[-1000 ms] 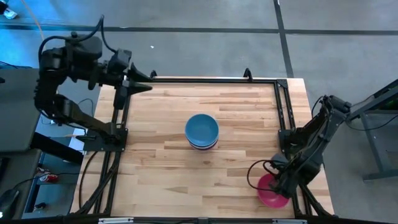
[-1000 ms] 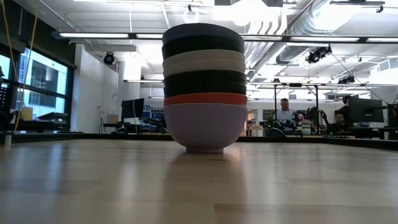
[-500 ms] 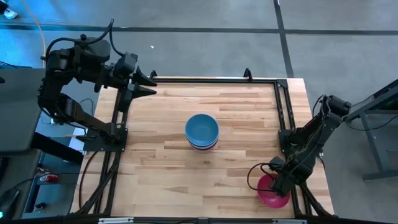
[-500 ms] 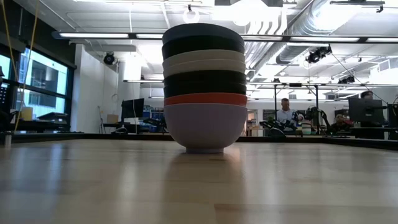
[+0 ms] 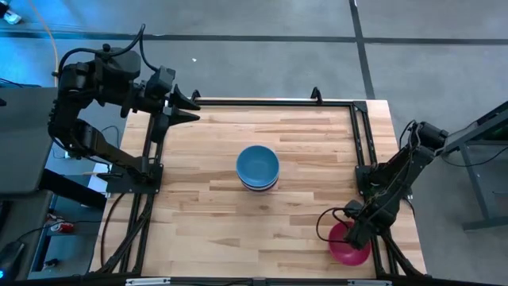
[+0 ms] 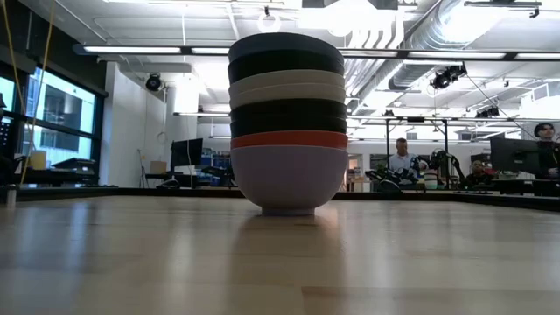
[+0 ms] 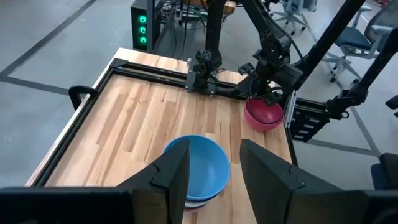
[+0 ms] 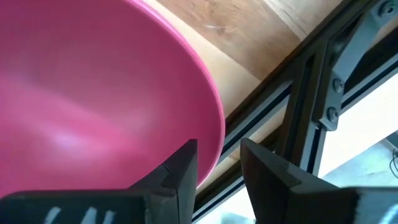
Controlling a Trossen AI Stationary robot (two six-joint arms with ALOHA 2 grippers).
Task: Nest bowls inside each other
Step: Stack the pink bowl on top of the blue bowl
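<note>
Magenta bowl (image 5: 348,246) rim btwn right tool (image 8: 217,163) fingers, table's near-right corner.

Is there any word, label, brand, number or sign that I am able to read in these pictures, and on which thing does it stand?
None can be read.
Round smooth plastic bowls, the stack and the magenta bowl: no print on them.
Pale wooden table: no markings.
Dark box with green lights beyond the table: lights only, no readable label.
Screens in the room behind: too small to read.
</note>
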